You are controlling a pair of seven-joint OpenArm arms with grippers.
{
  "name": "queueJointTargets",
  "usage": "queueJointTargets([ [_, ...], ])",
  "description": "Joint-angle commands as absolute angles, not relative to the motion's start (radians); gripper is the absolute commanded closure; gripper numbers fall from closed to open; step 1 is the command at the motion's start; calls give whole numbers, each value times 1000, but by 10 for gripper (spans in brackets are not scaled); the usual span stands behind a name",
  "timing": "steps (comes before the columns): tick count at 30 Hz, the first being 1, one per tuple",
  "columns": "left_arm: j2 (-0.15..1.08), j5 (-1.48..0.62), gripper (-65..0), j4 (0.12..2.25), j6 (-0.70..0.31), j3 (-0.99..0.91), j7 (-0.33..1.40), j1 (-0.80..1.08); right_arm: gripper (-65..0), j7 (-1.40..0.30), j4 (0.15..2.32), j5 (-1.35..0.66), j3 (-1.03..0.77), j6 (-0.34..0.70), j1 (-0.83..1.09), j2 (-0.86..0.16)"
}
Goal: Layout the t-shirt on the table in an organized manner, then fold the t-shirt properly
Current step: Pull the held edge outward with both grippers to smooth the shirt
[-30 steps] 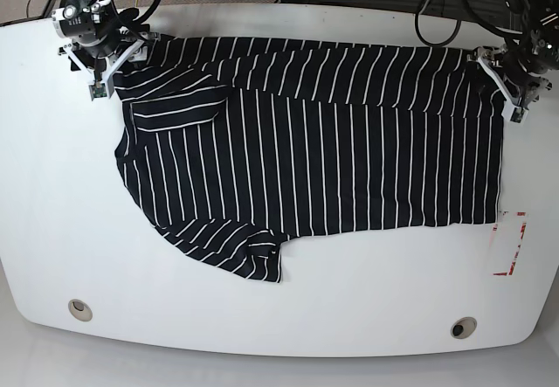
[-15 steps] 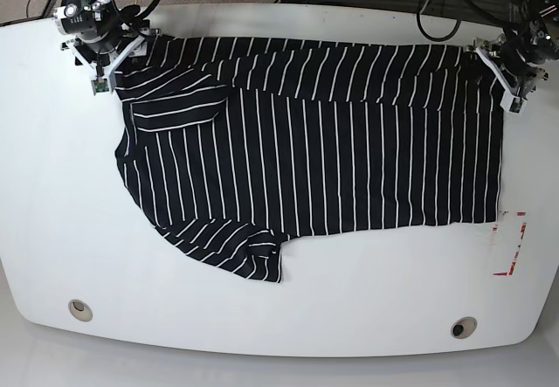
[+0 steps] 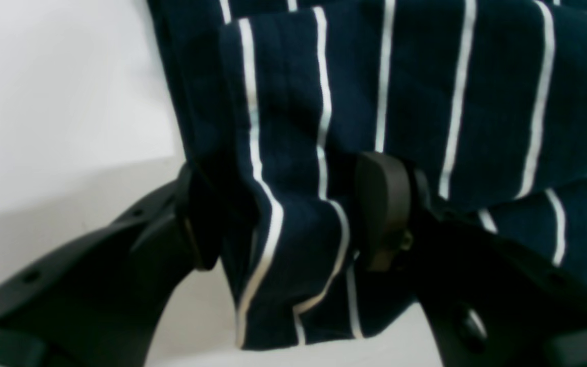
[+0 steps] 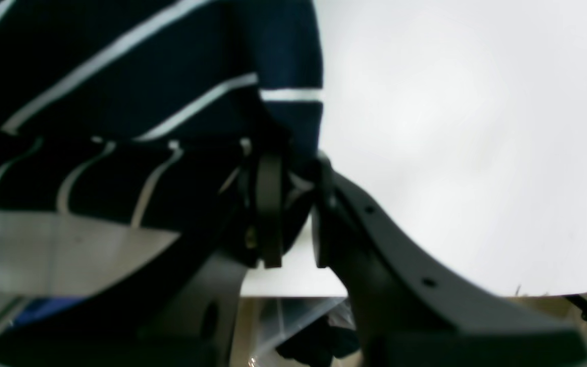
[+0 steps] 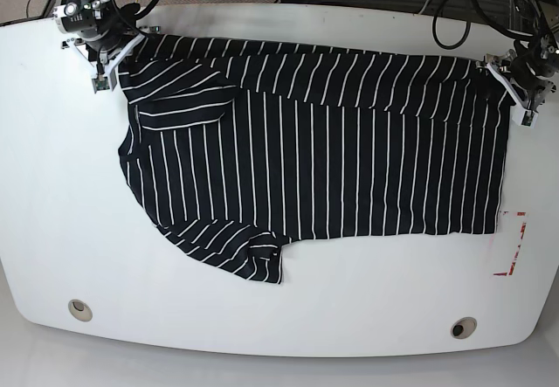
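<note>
The black t-shirt [image 5: 314,151] with thin white stripes lies spread across the white table [image 5: 349,300], one sleeve folded in at the top left and the other crumpled at the bottom. At the shirt's far left corner my right gripper [image 5: 112,59] is shut. The right wrist view shows its fingertips [image 4: 293,168] pinching the t-shirt's edge [image 4: 120,66]. My left gripper [image 5: 515,90] sits at the far right corner. In the left wrist view its jaws [image 3: 288,214] stand wide apart, straddling a fold of the hem [image 3: 426,76].
Two round grey grommet holes [image 5: 79,309] [image 5: 463,327] sit near the front edge. A red-and-white sticker [image 5: 512,245] lies just right of the shirt's lower corner. Cables [image 5: 437,3] hang beyond the far edge.
My right gripper has closed on the shirt's far left corner. The shirt's far edge now lies straighter. The left gripper has shifted slightly and its jaws stay as wide as before.
</note>
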State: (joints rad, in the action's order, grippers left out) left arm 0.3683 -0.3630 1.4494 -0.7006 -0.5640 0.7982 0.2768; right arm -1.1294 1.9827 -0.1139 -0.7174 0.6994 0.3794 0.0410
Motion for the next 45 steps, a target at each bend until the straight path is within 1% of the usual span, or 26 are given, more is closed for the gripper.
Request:
queueJointTargets([
  [1,380,-344,-358,1454,-698,-564,829,280,-81,-1125,2014,-119,-714,698,412,27],
  [5,380,-344,-358,1454,-698,-564,829,278,-81,-1125,2018,-119,-674,698,467,27],
  [12,380,-344,-358,1454,-698,-564,829,278,-86,-1125,2018,-119,-622,698,555,-5],
  [14,380,-344,-358,1454,-698,-565,829,278,-111,-1125,2018,-119,-618,698,570,-5],
  [16,380,-344,-358,1454,-698,-565,829,278,-159,-1125,2018,-119,-618,698,582,-13],
  [17,380,-344,-358,1454,-698,-565,829,278,-171,-1125,2018,-119,-618,698,587,-21],
  [19,380,-344,-358,1454,-698,-565,829,278,-219,-1125,2017,-120,-618,698,593,-64],
  [21,381,-344,-358,1454,-698,-567,829,278,-231,-1124,2015,-120,-618,698,605,-94],
  [22,383,-344,-358,1452,-698,-567,829,278,-228,-1124,2015,-120,-618,698,608,-99],
  [25,401,-344,-358,1452,-698,-565,828,278,-178,-1124,2017,-122,-618,698,608,-131],
  [27,401,-346,-358,1451,-698,-564,828,278,-133,-1124,2017,-122,-616,698,607,-156],
  [30,403,-346,-358,1451,-698,-565,828,266,-48,-1121,2015,-122,-616,698,607,-197],
  [31,404,-346,-358,1449,-698,-567,828,263,-32,-1121,2014,-122,-616,698,607,-206],
  [32,404,-344,-358,1446,-698,-568,828,262,-19,-1121,2014,-122,-616,698,605,-216],
  [36,406,-344,-358,1448,-698,-568,828,260,-16,-1121,2012,-120,-616,698,579,-251],
  [38,406,-344,-358,1448,-698,-567,828,260,-33,-1124,2012,-120,-616,698,575,-266],
  [40,406,-344,-358,1448,-698,-567,828,260,-100,-1124,2012,-120,-616,698,573,-282],
  [43,406,-344,-358,1448,-698,-567,828,260,-235,-1125,2015,-120,-616,698,578,-302],
  [45,406,-344,-358,1448,-698,-567,828,260,-339,-1125,2017,-120,-616,698,581,-312],
])
